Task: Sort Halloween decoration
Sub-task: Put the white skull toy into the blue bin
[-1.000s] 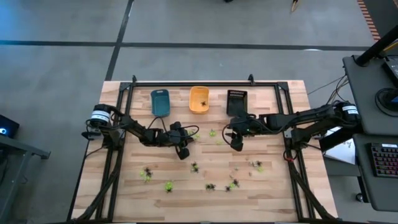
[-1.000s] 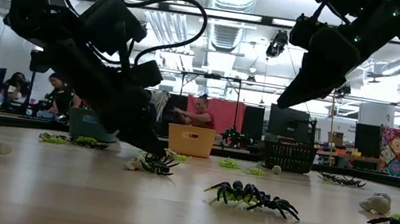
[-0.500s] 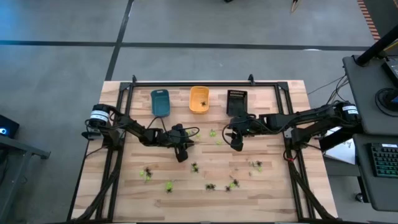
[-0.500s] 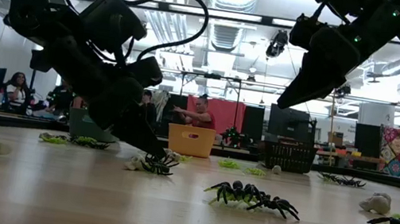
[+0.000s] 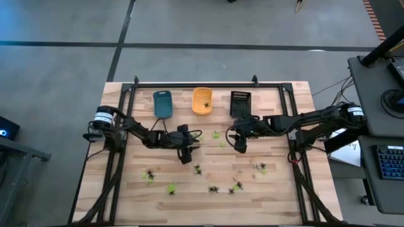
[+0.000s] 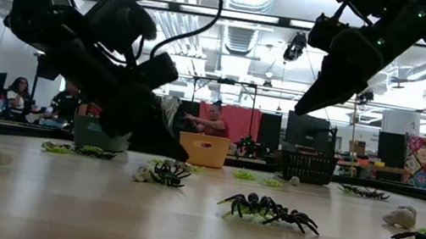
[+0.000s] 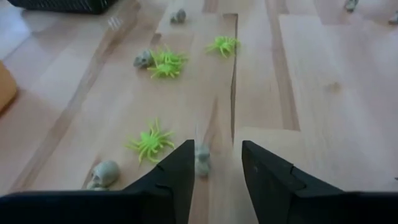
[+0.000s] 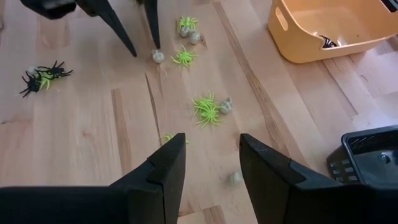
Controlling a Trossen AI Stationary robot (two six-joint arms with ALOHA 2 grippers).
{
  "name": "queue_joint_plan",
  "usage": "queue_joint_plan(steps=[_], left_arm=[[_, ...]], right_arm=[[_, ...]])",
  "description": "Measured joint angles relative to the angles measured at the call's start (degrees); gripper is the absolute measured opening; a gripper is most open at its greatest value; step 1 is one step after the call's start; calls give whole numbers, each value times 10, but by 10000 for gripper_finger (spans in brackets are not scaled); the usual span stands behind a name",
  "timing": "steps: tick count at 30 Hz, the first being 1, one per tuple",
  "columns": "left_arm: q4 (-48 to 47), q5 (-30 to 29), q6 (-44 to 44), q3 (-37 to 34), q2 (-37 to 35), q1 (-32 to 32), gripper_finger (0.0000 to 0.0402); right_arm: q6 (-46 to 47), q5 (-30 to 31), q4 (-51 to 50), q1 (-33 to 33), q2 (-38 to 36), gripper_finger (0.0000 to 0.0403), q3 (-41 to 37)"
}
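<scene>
Opened my left pincer (image 7: 212, 167) since earlier, small pale plastic skull (image 7: 202, 158) between fingers; right pincer (image 8: 211, 163) open, hovering; orange rectangular plastic tray (image 8: 328, 25) holds one black spider (image 8: 326, 42).

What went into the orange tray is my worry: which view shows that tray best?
The right wrist view: the orange tray is close, a black spider inside. High view: small. Low view: only its front wall. Left wrist: a sliver.

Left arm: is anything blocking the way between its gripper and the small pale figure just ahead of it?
Nothing visible does. The pale figure lies on bare wood between the open fingers of the left gripper. A yellow-green spider and another pale piece lie outside them, to one side.
</scene>
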Motion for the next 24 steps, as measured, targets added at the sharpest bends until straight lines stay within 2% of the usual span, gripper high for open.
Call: queue_joint_plan(steps=[8, 24], left_arm=[[8, -25, -10, 29, 48, 0, 97], [3, -19, -15, 29, 48, 0, 10]], right_arm=[[0, 0, 0, 0, 0, 135, -1], [0, 1, 13, 0, 0, 134, -8]])
